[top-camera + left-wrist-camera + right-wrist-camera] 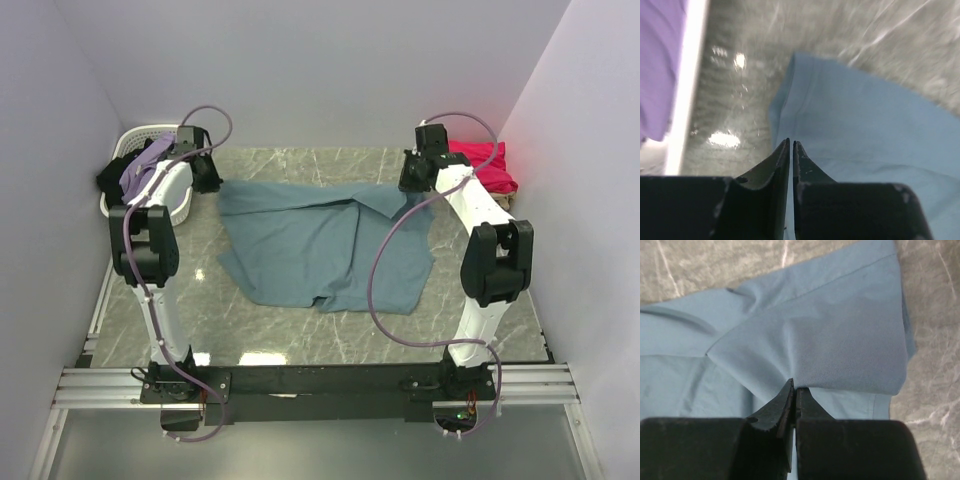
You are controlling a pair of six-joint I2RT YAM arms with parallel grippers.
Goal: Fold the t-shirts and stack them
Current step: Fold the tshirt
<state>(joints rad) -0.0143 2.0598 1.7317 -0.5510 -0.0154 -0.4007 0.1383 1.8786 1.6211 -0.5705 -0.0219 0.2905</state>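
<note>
Right pincer (pixel 794 386) clamped tight on the soft, creased teal-blue t-shirt (pixel 830 340).
Left pincer (pixel 791 143) nearly closed above it; I can't tell its grip.

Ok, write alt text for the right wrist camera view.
The right hand, shut, pinches a raised fold of the teal shirt. The rest of the shirt lies creased below on the grey marble table, bare at the top and right.

Left end effector (pixel 791 145), jaws nearly together — over teal-blue t-shirt (pixel 865 135) edge, marble table (pixel 740 100), purple cloth (pixel 660 60) at left
</note>
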